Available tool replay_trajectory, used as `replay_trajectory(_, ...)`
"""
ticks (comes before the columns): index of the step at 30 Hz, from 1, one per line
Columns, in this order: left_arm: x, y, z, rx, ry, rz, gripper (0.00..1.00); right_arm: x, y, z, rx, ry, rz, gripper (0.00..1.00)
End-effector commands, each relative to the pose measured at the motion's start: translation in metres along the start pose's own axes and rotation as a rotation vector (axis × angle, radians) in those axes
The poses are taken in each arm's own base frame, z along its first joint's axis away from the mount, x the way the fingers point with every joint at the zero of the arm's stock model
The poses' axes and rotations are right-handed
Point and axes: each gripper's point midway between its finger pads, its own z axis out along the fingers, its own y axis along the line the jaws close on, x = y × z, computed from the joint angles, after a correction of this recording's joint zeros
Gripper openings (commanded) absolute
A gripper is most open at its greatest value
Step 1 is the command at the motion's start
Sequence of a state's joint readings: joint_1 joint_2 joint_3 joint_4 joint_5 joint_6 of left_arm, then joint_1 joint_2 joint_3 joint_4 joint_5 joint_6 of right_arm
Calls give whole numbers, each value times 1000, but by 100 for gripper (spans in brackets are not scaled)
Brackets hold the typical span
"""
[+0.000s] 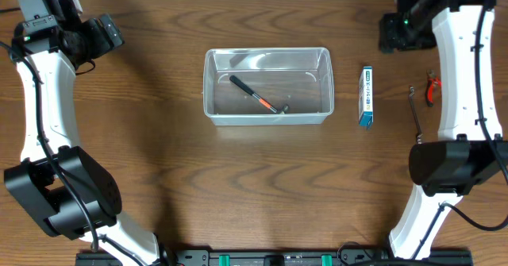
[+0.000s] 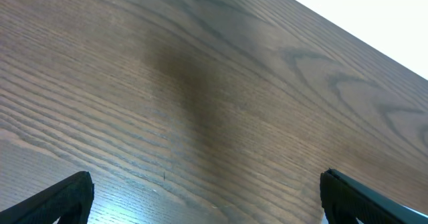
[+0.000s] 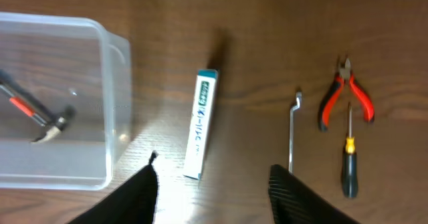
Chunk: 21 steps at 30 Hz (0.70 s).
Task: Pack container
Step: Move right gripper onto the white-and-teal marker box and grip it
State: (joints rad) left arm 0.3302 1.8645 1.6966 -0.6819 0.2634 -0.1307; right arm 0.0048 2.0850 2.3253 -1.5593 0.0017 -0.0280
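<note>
While only a hammer [image 3: 33, 114] lies in the container [image 3: 115, 83], box [image 3: 202, 120], hex key [image 3: 293, 130], cutters [image 3: 346, 93] and screwdriver [image 3: 348, 158] sit unpacked below the right pincer [image 3: 212, 176]. It and the left pincer [image 2: 204, 184] are spread, empty.

Open table [image 1: 159, 99] left of the container [image 1: 267, 117]; a box [image 1: 366, 97] flanks its right.

The brown wooden table [image 1: 159, 139] shows bold grain under a smooth, low-sheen finish. The clear rectangular plastic container [image 1: 266, 120] is glossy, with white glare on its walls. The small black-and-orange hammer [image 3: 33, 110] in it has a dull metal head. The slim blue-and-white box [image 3: 200, 124] looks like printed card. The thin bent rod [image 3: 292, 134] is bare metal, and the red-handled pliers [image 3: 345, 79] have smooth grips.
</note>
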Motion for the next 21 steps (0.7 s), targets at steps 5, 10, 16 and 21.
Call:
replay_trajectory(5,-8,-5,-10,14,-26,1,98,34,-2,46,9,156,133,59)
replay_trajectory(10,-8,-5,-10,14,-26,1,98,47,2,88,9,198,123,61)
replay_trajectory(16,-8,-5,-10,14,-26,1,98,54,3,118,8,202,121,66)
replay_trajectory(21,-8,-5,-10,14,-26,1,98,63,5,140,7,207,115,66)
